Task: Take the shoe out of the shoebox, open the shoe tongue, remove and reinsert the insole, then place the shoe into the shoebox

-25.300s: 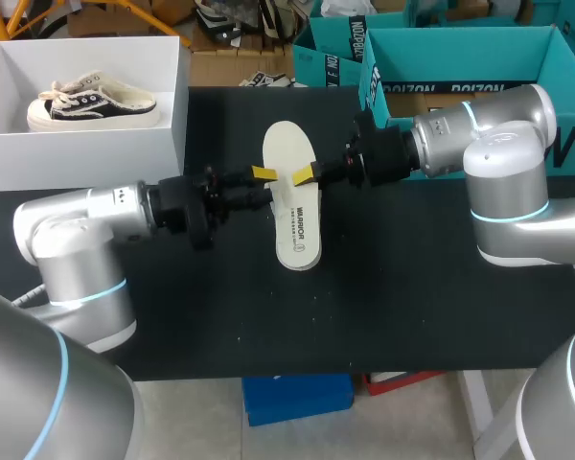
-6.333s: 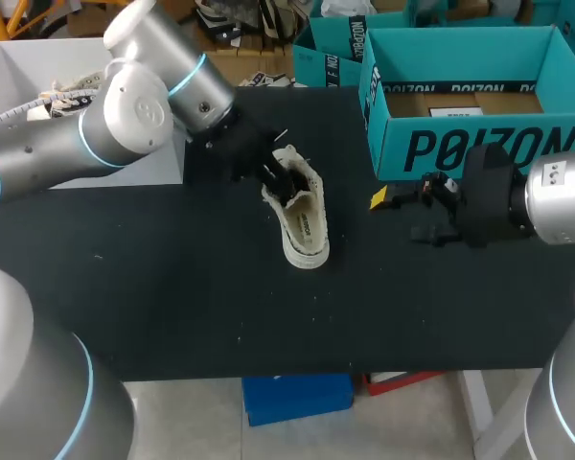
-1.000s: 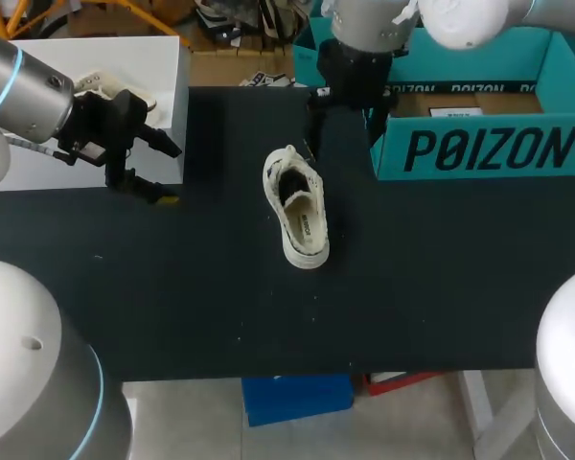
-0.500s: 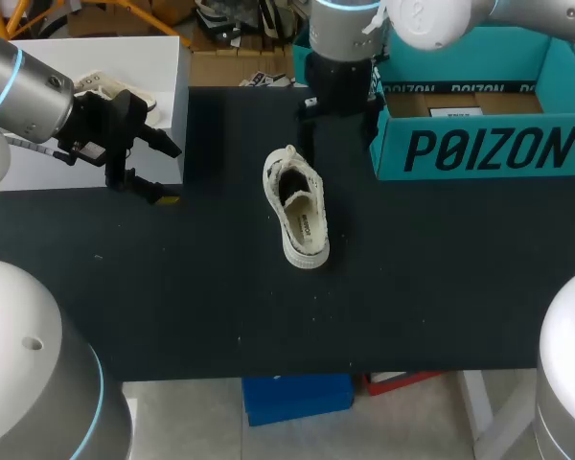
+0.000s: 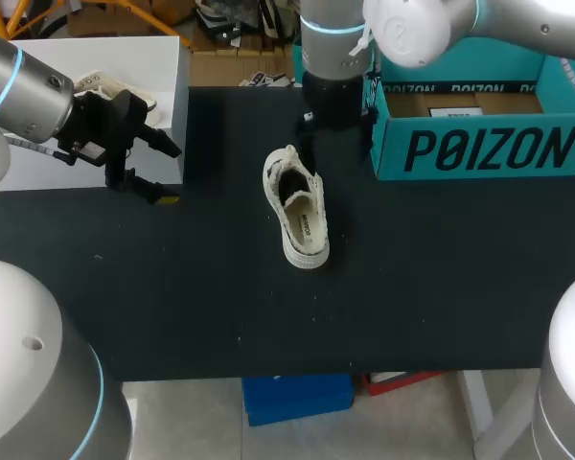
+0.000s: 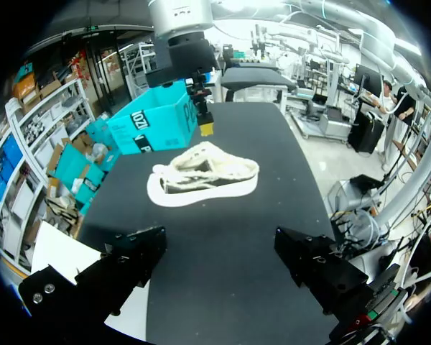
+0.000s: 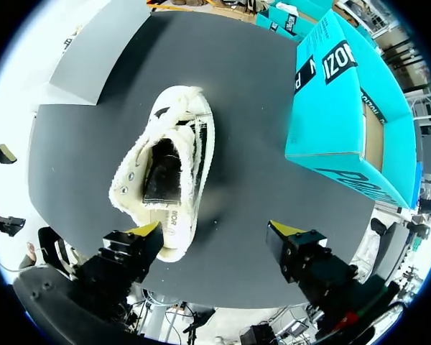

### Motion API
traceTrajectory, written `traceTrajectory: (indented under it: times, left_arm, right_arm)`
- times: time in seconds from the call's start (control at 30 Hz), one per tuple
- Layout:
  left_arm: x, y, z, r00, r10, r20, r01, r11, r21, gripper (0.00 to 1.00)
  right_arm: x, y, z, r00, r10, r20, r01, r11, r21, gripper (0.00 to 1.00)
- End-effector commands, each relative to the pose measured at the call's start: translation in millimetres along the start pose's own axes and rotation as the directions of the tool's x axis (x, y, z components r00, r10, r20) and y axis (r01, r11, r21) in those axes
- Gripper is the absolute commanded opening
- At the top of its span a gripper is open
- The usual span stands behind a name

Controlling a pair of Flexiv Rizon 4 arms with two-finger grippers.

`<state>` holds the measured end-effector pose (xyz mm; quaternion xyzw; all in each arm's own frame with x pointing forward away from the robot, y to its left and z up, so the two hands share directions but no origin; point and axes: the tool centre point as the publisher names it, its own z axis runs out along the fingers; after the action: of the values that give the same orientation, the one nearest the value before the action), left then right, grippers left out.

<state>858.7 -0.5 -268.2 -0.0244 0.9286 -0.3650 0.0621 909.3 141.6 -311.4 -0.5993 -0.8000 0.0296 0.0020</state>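
A cream low-top shoe (image 5: 298, 205) lies on the black table (image 5: 172, 287), lace end toward the far side and its inside dark. My right gripper (image 5: 328, 129) hangs just beyond that lace end, next to the teal box. In the right wrist view the shoe (image 7: 169, 167) lies under the open right gripper (image 7: 215, 228), its heel by one fingertip (image 7: 145, 228), with nothing between the fingers. My left gripper (image 5: 163, 172) stands open by the white shoebox (image 5: 177, 115), well left of the shoe. From the left wrist the shoe (image 6: 205, 176) lies ahead of the open left gripper (image 6: 219, 255).
A second shoe (image 5: 125, 94) lies in the white shoebox, mostly hidden by my left arm. An open teal box (image 5: 479, 144) stands at the back right, close to my right arm. Bare table lies in front of the shoe.
My right arm has shifted left and come lower, toward the lace end of the shoe. The shoe has stayed put, but my left arm has moved left to the white shoebox.
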Motion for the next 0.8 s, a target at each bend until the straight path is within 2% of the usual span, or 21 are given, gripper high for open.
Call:
traceTrajectory:
  times: [0.03, 0.27, 0.53, 0.8]
  left_arm:
    - [1.4, 0.7, 0.9, 1.000, 0.002, 0.006, -0.002, 1.000, 0.001, 1.00]
    - [1.4, 0.7, 0.9, 1.000, 0.002, 0.006, -0.002, 1.000, 0.001, 1.00]
    - [1.4, 0.7, 0.9, 1.000, 0.002, 0.006, -0.002, 1.000, 0.001, 1.00]
    - [1.4, 0.7, 0.9, 1.000, 0.002, 0.006, -0.002, 1.000, 0.001, 1.00]
  right_arm:
    - [0.5, 4.9, 12.9, 1.000, 0.004, -0.006, -0.004, 1.000, 0.004, 0.65]
    - [3.0, 10.0, 27.3, 1.000, 0.009, -0.025, -0.008, 1.000, 0.017, 0.66]
    - [7.5, 17.1, 42.0, 0.999, -0.002, -0.034, 0.003, 0.999, 0.042, 0.49]
    - [11.0, 21.5, 54.6, 0.999, 0.000, -0.046, 0.003, 0.998, 0.059, 0.48]
